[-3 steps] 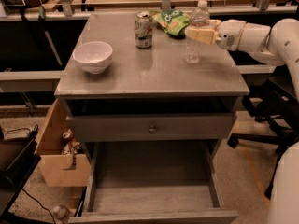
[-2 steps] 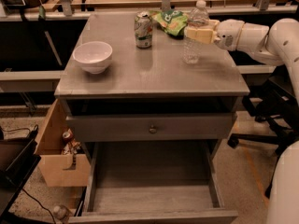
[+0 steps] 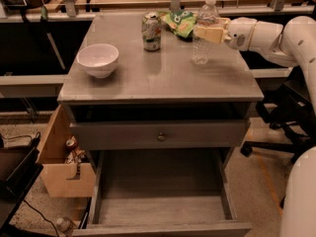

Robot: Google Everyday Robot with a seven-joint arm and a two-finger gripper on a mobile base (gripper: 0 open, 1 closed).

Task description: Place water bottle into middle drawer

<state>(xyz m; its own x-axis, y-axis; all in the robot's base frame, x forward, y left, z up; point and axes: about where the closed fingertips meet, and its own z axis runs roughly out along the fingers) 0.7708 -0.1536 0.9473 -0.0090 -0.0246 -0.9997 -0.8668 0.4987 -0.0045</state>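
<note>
The water bottle (image 3: 203, 38), clear with a white cap, stands upright at the back right of the cabinet top (image 3: 163, 80). My gripper (image 3: 210, 32) reaches in from the right, and its cream fingers (image 3: 213, 33) close around the bottle's middle. The bottle's base is at or just above the surface; I cannot tell which. The middle drawer (image 3: 163, 212), a deep grey box with a plank floor, is pulled out open at the bottom front. Above it sits a shallower drawer front with a round knob (image 3: 161, 137).
A white bowl (image 3: 98, 59) is at the left of the top. A green-and-white soda can (image 3: 151, 31) and a green snack bag (image 3: 179, 21) are near the bottle. A cardboard box (image 3: 64, 169) stands left of the cabinet. An office chair base (image 3: 276, 142) is on the right.
</note>
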